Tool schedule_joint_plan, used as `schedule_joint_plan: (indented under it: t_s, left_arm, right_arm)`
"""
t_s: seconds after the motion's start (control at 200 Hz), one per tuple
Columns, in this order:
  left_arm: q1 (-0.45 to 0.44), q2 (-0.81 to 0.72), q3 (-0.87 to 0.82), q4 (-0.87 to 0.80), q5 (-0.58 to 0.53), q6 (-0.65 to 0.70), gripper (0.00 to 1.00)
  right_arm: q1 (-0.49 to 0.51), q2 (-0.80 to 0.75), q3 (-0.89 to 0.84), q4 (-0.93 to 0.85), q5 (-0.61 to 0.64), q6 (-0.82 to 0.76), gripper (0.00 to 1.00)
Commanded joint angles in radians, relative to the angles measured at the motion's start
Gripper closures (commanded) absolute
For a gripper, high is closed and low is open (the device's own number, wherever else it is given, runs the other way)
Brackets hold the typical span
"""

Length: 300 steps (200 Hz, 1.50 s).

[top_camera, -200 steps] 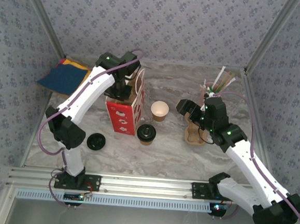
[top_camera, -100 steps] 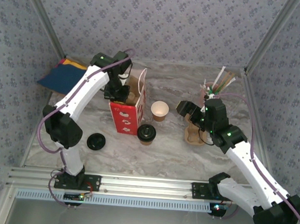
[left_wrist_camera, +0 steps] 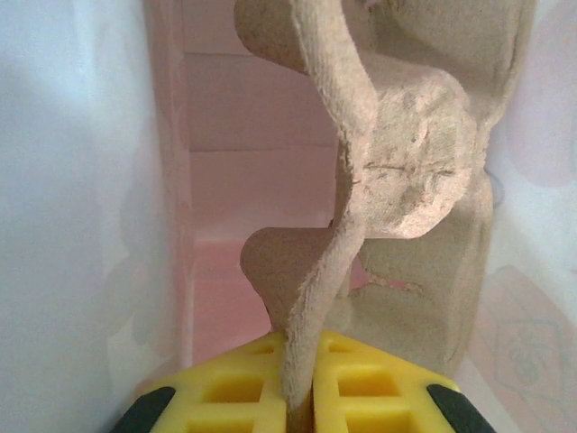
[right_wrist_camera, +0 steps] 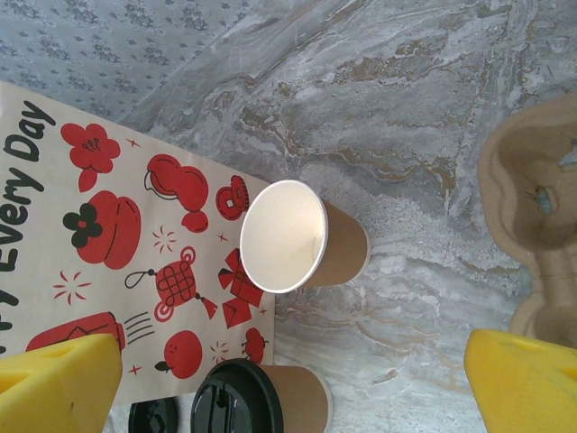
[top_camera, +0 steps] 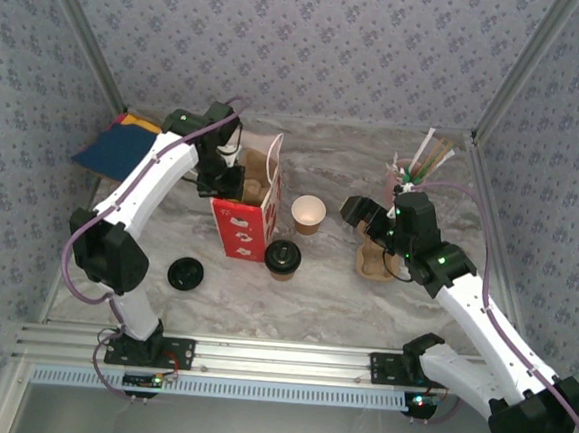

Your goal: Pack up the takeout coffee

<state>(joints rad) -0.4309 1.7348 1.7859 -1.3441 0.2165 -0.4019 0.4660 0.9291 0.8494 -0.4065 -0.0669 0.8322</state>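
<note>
The takeout coffee, a brown paper cup with a black lid (top_camera: 282, 258) (right_wrist_camera: 257, 397), stands on the table in front of the red-printed paper bag (top_camera: 246, 218) (right_wrist_camera: 108, 244). A second brown cup (top_camera: 308, 214) (right_wrist_camera: 302, 236), open and cream inside, stands just behind it. My left gripper (top_camera: 228, 182) (left_wrist_camera: 302, 397) is down inside the bag, shut on the edge of a tan pulp cup carrier (left_wrist_camera: 406, 162). To the right of the cups, my right gripper (top_camera: 360, 210) (right_wrist_camera: 288, 352) hovers open, holding nothing.
A loose black lid (top_camera: 185, 273) (right_wrist_camera: 153, 417) lies left of the bag. Another pulp carrier (top_camera: 374, 258) (right_wrist_camera: 532, 225) sits under the right arm. A pink cup of straws (top_camera: 414, 168) stands back right, and a coloured cloth (top_camera: 122, 148) lies back left.
The left arm has swung left, its gripper staying in the bag with the carrier. The bag has shifted slightly. The right arm has barely moved.
</note>
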Motion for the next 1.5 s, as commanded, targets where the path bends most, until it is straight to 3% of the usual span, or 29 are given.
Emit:
schedule_joint_plan:
  t_s: [0.0,0.53,0.674,0.964,1.109,1.209,1.494]
  left_arm:
    - [0.006,-0.019,-0.021,0.010,0.038,-0.012,0.89]
    - [0.005,-0.027,-0.039,0.022,0.043,-0.027,0.88]
    - [0.003,-0.043,-0.060,0.050,0.097,-0.032,0.86]
    - [0.003,-0.028,-0.069,0.035,0.063,-0.028,0.84]
    - [0.003,-0.027,-0.054,0.022,0.052,-0.025,0.76]
    - [0.003,-0.027,-0.046,0.014,0.042,-0.023,0.62]
    - [-0.002,-0.019,-0.006,-0.023,-0.014,-0.021,0.46]
  right_arm:
    - [0.000,-0.004,0.000,0.011,0.001,0.019,0.00]
    - [0.009,-0.015,-0.003,0.003,0.009,0.022,0.00]
    - [0.011,-0.012,-0.007,0.006,0.010,0.021,0.00]
    - [0.015,-0.014,-0.010,0.006,0.013,0.023,0.00]
    - [0.014,-0.014,-0.011,0.008,0.015,0.025,0.00]
    - [0.016,-0.013,-0.009,0.010,0.015,0.026,0.00]
    - [0.019,-0.011,-0.010,0.013,0.016,0.026,0.00]
